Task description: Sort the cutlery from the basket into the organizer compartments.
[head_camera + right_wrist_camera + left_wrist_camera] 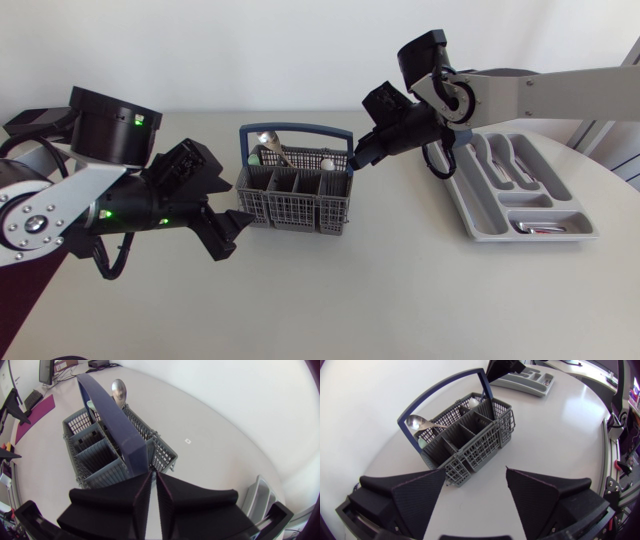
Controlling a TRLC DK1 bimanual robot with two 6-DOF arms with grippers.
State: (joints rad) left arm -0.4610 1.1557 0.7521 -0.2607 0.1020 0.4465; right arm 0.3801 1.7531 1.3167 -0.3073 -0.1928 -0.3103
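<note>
The left end effector (228, 215) is open just beside the left end of the basket (297, 205), and the spoon (268, 143) leans bowl-up in the far compartment at that end. The right end effector (360, 157), its fingers nearly together and seemingly empty, is at the basket's right end on the worktop (400, 290), so the left looks the nearer arm.

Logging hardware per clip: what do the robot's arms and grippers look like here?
Silver-grey links, black joints on both. The left arm shows small green lights and a black cable loop; the right arm has a looped black cable near its wrist. The left gripper and right gripper are matte black, each with two broad wedge-shaped fingers.
</note>
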